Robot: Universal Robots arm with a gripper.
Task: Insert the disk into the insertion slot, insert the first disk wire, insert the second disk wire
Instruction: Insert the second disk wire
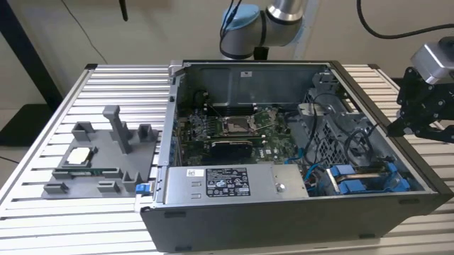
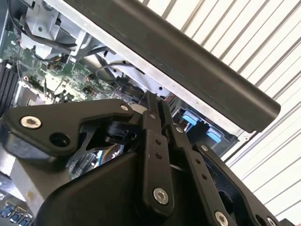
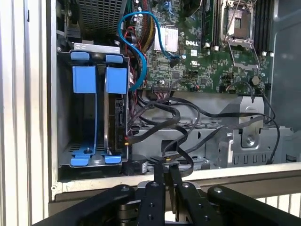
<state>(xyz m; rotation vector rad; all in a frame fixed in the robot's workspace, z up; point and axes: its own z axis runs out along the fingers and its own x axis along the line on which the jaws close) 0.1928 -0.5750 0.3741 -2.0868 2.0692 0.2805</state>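
The gripper (image 1: 394, 129) is hanging just outside the computer case (image 1: 284, 223), over the wall on the exterior view's right, with its black fingers (image 3: 160, 181) pointing in towards the open interior. In both wrist views the jaws are sitting pressed narrowly together and gripping a black wire.

The insertion slot (image 1: 363, 179) is lying in the case's near corner on the exterior view's right. In the first wrist view its grey walls (image 3: 80, 117) and blue rails (image 3: 85, 77) are facing the camera across the case rim. One compartment is looking bare, and in the one next to it a dark flat body, which I am taking for the disk (image 3: 117, 117), is standing between the rails.

Loose black wires (image 3: 178, 117) are looping beside the bay, one of them held in the gripper, and a blue cable (image 3: 141, 28) is curving up towards the motherboard (image 3: 188, 56). On the slatted table (image 1: 114, 90), beside the case on the exterior view's left, a grey fixture (image 1: 99, 159) is sitting well apart from the arm
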